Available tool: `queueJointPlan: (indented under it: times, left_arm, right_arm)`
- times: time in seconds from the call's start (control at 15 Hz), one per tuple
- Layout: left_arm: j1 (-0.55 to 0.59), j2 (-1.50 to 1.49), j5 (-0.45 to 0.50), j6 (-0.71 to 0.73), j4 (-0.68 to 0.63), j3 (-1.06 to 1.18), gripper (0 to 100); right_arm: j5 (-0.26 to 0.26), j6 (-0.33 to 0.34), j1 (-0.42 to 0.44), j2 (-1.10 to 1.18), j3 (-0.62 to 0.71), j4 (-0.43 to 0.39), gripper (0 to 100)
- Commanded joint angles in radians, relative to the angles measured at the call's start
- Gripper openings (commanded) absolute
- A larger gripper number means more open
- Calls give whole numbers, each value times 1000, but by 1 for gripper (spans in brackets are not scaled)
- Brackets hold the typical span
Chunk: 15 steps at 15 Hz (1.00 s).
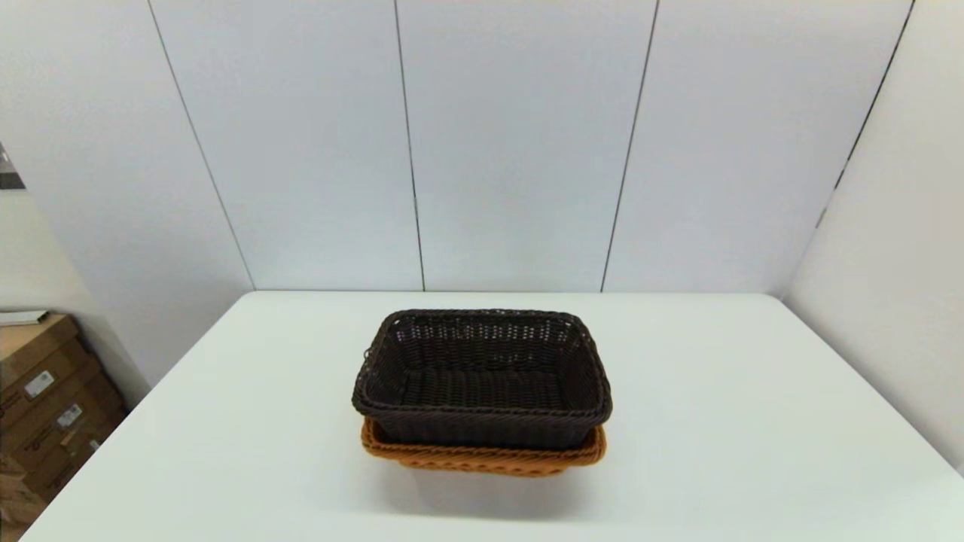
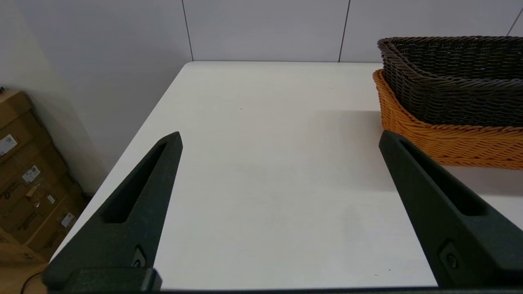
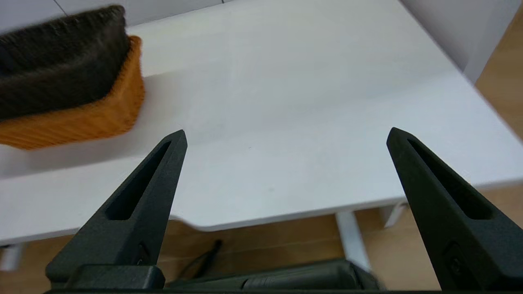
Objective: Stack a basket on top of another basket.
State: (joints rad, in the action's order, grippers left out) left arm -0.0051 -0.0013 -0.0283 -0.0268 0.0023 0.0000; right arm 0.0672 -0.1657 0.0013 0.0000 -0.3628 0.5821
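Sitting nested inside the orange basket (image 1: 482, 458), the dark basket (image 1: 482, 376) is at the center of the head frame, mid-table (image 1: 715, 421) (only the orange rim peeks out along the near side). Neither arm shows in that view. The left gripper (image 2: 280, 141) hangs over bare table, fingers spread wide, holding nothing, with the stack at upper right of its frame. The right gripper (image 3: 286, 136) is also wide and empty, near the table's edge, stack at upper left. Cardboard boxes (image 1: 45, 399) sit at lower left.
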Motion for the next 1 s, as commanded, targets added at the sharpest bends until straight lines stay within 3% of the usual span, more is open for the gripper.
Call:
queueJointPlan:
  times: [0.07, 0.2, 0.53, 1.0]
  left_arm:
    - [-1, 0, -1, -1, -1, 0, 100]
    - [-1, 0, -1, -1, -1, 0, 100]
    - [-1, 0, -1, -1, 1, 0, 100]
    - [1, 0, -1, -1, 1, 0, 100]
  right_arm:
    - [5, 169, 0, -2, 263, -429, 100]
    - [-9, 227, 0, -2, 301, -508, 100]
    - [-83, 298, 0, -2, 338, -512, 100]
    - [-84, 278, 0, -2, 340, -519, 100]
